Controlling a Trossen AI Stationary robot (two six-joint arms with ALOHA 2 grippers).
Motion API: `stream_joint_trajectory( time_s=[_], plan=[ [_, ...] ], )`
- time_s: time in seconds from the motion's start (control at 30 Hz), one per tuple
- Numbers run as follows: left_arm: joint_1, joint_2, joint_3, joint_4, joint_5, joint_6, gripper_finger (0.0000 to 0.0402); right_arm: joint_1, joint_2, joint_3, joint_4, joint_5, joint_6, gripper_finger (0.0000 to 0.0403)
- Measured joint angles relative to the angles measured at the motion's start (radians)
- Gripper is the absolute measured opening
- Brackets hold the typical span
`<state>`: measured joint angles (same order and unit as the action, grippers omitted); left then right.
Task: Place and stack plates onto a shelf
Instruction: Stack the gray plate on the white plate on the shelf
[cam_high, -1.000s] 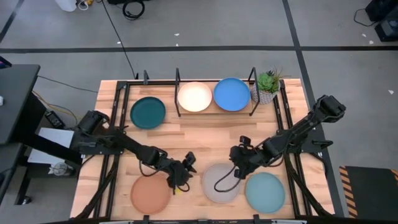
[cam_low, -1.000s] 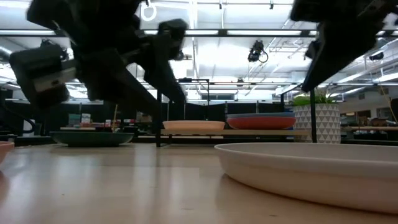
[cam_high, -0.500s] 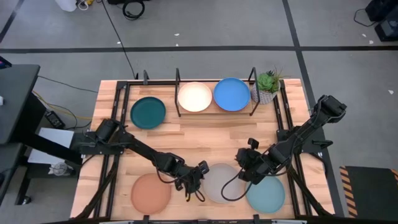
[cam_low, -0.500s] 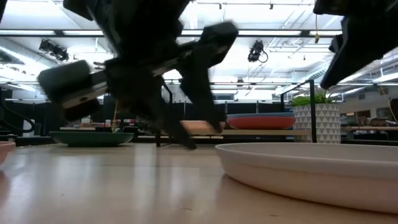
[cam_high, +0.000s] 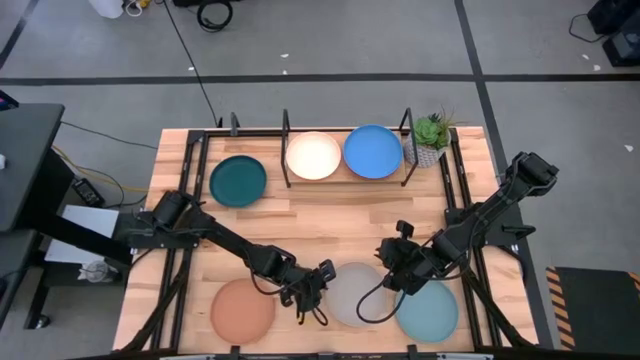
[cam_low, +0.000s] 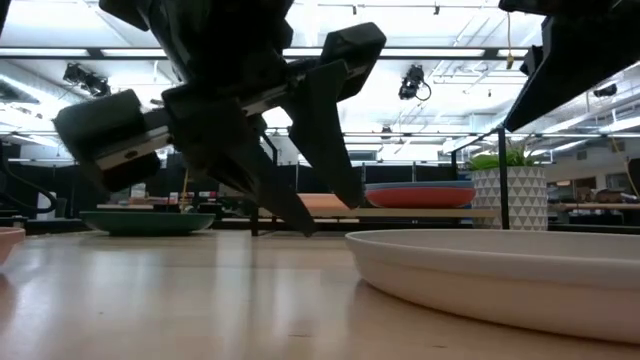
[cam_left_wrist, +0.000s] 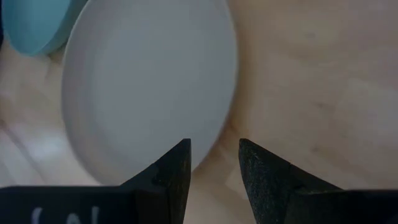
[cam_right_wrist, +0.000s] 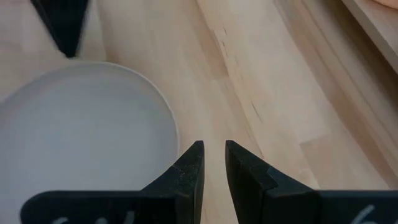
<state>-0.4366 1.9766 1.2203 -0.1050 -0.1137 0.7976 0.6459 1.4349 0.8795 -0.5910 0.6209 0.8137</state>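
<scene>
The grey plate (cam_high: 355, 295) lies flat on the table near its near edge. My left gripper (cam_high: 318, 293) is open, low at the plate's left rim, with one finger on either side of that rim (cam_left_wrist: 217, 140). My right gripper (cam_high: 393, 268) is narrowly open above bare wood, just off the plate's far right rim (cam_right_wrist: 174, 134). The terracotta plate (cam_high: 243, 310) and light aqua plate (cam_high: 427, 308) flank the grey one. The dark teal plate (cam_high: 238, 181) lies left of the black shelf (cam_high: 287, 150), which holds the cream plate (cam_high: 313, 155) and the blue plate (cam_high: 373, 151). My left gripper points slantwise down from the table's left, its fingers (cam_left_wrist: 177, 165) standing astride the grey plate's left rim (cam_left_wrist: 211, 149). I cannot tell whether they touch it. The plate lies flat on the table.
A small green plant in a white pot (cam_high: 430, 138) stands at the shelf's right end. In the low view an orange plate (cam_low: 420, 198) shows under the blue one. Black rails run along the table's left and right sides. Bare wood lies between the shelf and the near plates.
My left gripper has moved right and toward the near edge, dropping low at the grey plate's left rim. My right gripper has moved a little toward the near edge and right, along the plate's far right rim. The plates have stayed in place.
</scene>
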Motion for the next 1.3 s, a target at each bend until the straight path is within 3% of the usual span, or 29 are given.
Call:
stream_joint_trajectory(
  time_s=[0.4, 0.9, 1.23, 1.3],
  plan=[
    [0.032, 0.045, -0.001, 0.076, 0.152, 0.073, 0.0142, -0.013, -0.002, 0.0, 0.01, 0.018, -0.04, 0.0071],
    [0.04, 0.056, -0.001, 0.036, 0.143, 0.025, 0.0138, -0.012, -0.002, 0.0, 0.023, 0.016, -0.054, 0.0071],
    [0.039, 0.051, 0.0, 0.007, 0.139, 0.02, 0.002, -0.012, -0.002, 0.0, 0.022, 0.015, -0.054, 0.0071],
    [0.04, 0.046, 0.0, -0.003, 0.135, 0.021, 0.0014, -0.012, -0.002, 0.0, 0.022, 0.015, -0.054, 0.0071]
  ],
)
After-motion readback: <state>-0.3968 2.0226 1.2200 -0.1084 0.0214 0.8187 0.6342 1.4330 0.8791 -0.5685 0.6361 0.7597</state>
